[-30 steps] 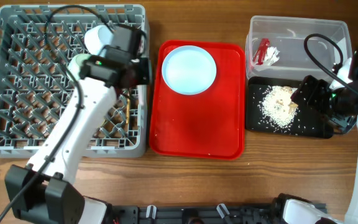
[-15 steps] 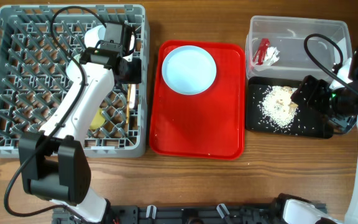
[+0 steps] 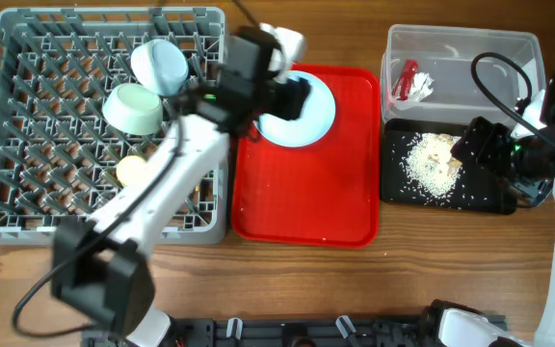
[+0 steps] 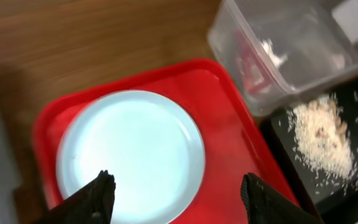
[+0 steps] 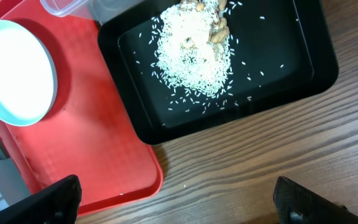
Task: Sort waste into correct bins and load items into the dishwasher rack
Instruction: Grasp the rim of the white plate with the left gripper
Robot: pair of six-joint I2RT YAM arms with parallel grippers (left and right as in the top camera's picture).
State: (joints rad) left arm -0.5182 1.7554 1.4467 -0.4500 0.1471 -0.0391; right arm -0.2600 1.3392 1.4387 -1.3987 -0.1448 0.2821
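Two arms are seen over the wooden bench [image 3: 287, 280], and only the left one is placed differently from a second ago. Then it was stretched over the dishwasher rack [image 3: 27, 227], with its tip at the rack's right wall. Now it is swung to the right across that wall, and the left pincer [image 4: 179, 196] is held above the red tray [image 3: 302, 193]. The right arm is found where it was, beside the black tray [image 3: 480, 198] at the right end of the bench.

The rack is set at the left end. The red tray lies just beside it. The clear tub [image 3: 470, 53] is placed at the far right, with the black tray just in front of it.

The round plate [image 4: 129, 155] is left on the far part of the red tray, unmoved, directly under the left pincer. That pincer, clenched a second ago, is now released, with its fingers [image 4: 101, 193] spread wide and nothing held between them. The right pincer [image 5: 179, 199] is likewise spread fully and empty, as before.

In the rack, a pale blue bowl [image 3: 159, 66], a bowl that is green inside [image 3: 135, 106] and a yellow cup [image 3: 131, 172] are now uncovered by the arm.

The rice scraps [image 3: 432, 164] are heaped in the black tray. The red wrapper [image 3: 408, 79] and white paper bits [image 3: 424, 87] lie in the tub.
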